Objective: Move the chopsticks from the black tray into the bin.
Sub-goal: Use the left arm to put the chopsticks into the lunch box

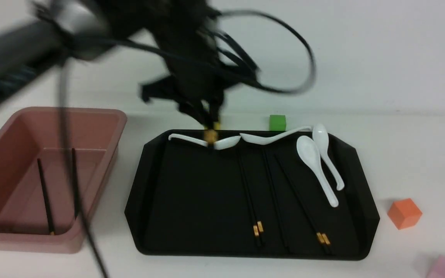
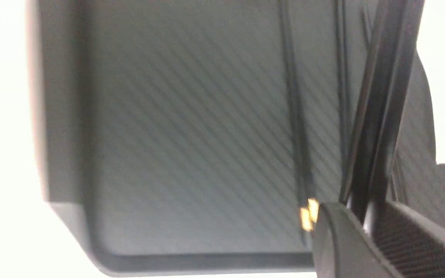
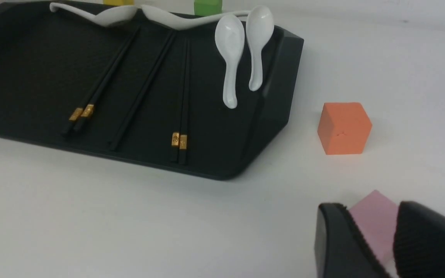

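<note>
In the front view, the left pincer [image 1: 209, 116] was above the far part of the black tray [image 1: 195, 200], and its grip was too blurred to read well. The left wrist view showed it better: the pincer was closed on dark held chopsticks [image 2: 381, 108], which extended out from between its fingers. The right pincer [image 3: 371, 210], visible only in the right wrist view, stood open with nothing between its fingers. That view also showed the yellow block [image 3: 118, 2], almost hidden in front by the left pincer. The chopsticks lying in the tray [image 1: 249, 185] had their long axes from far to near, slightly slanting, and the visible gold bands were at the near ends. Two more chopsticks [image 1: 45, 197] lay in the bin [image 1: 25, 245], also roughly far to near.
</note>
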Motion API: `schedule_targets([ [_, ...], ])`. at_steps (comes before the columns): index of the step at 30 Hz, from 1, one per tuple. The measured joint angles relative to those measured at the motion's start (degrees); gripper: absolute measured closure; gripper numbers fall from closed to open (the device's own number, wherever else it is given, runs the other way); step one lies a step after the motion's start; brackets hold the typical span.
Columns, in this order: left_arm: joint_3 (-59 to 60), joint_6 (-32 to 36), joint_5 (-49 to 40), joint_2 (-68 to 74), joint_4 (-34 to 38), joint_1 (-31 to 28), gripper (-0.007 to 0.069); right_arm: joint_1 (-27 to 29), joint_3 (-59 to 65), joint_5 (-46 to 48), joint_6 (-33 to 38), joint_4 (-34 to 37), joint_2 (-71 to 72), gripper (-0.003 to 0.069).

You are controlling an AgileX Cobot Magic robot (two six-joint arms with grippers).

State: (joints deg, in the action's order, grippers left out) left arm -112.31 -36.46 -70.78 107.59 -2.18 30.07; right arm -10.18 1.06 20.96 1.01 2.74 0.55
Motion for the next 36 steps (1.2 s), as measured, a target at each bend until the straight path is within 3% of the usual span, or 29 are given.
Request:
schedule_targets([
  [8, 17.7, 7.5, -0.4, -8.9, 3.2, -18.6, 0.0507, 0.0, 0.0, 0.0, 0.0, 0.0, 0.0, 0.0419],
  [15, 30.1, 11.6, 2.9, -8.1, 6.2, -29.9, 0.0507, 0.0, 0.0, 0.0, 0.0, 0.0, 0.0, 0.0419],
  [21, 33.1, 11.9, 10.6, -6.1, 6.3, -34.1, 0.0507, 0.0, 0.0, 0.0, 0.0, 0.0, 0.0, 0.0419],
  [30, 33.1, 9.7, 15.2, -0.6, 5.9, -34.2, 0.0505, 0.0, 0.0, 0.0, 0.0, 0.0, 0.0, 0.0419],
  [36, 33.2, 10.1, 15.4, 0.3, 5.8, -34.2, 0.043, 0.0, 0.0, 0.0, 0.0, 0.0, 0.0, 0.0419],
])
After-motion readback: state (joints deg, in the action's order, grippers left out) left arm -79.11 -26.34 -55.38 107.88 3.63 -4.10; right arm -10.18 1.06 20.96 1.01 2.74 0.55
